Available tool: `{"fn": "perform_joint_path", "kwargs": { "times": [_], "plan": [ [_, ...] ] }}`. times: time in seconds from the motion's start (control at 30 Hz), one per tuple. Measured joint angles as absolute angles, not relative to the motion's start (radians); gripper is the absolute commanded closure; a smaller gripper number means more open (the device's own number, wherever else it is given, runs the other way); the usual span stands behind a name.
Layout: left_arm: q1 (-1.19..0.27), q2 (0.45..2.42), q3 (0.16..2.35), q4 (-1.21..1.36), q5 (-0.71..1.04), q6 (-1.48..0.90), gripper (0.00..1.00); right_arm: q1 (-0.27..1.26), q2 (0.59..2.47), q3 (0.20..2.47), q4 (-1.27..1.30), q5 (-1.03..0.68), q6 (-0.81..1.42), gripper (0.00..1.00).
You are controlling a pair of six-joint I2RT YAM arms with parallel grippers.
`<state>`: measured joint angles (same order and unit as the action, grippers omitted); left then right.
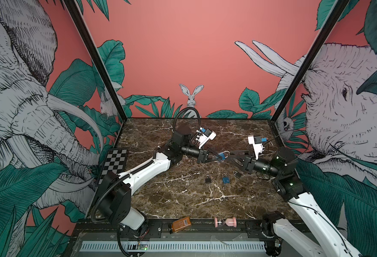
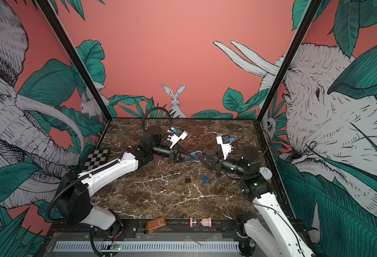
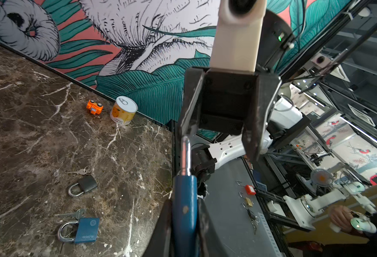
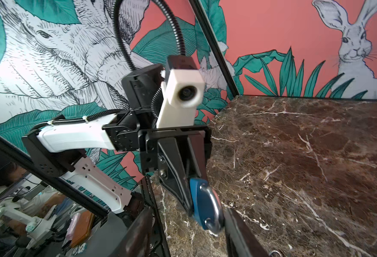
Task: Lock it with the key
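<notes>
Enclosing veined brown marble tabletop: pink jungle-mural walls, perhaps workshop beyond.

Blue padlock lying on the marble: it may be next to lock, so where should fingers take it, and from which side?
Probably grip the blue padlock by its body, across the two side edges, coming straight down: it lies flat, so only edges can be pinched. Keep off the shackle end, where a key lies.
</notes>
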<state>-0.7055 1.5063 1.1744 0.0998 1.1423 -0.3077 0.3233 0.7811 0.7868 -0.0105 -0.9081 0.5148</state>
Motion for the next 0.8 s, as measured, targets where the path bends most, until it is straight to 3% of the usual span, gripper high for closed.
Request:
{"fn": "perform_joint_path", "kwargs": {
  "times": [0.17,0.4,0.8],
  "plan": [
    [-0.706,1.512,1.249,-0.111,1.183,-0.139,1.0,0.316,0.804,0.826,-0.109,-0.966,0.466,0.55],
    [-0.706,1.549,1.259,-0.249,1.214,-0.044,1.0,0.315,0.865,0.813,-0.107,-1.011,0.498,0.73],
    [-0.706,1.559,1.267,-0.297,1.223,-0.015,1.0,0.315,0.884,0.809,-0.109,-1.048,0.507,0.75]
  ]
}}
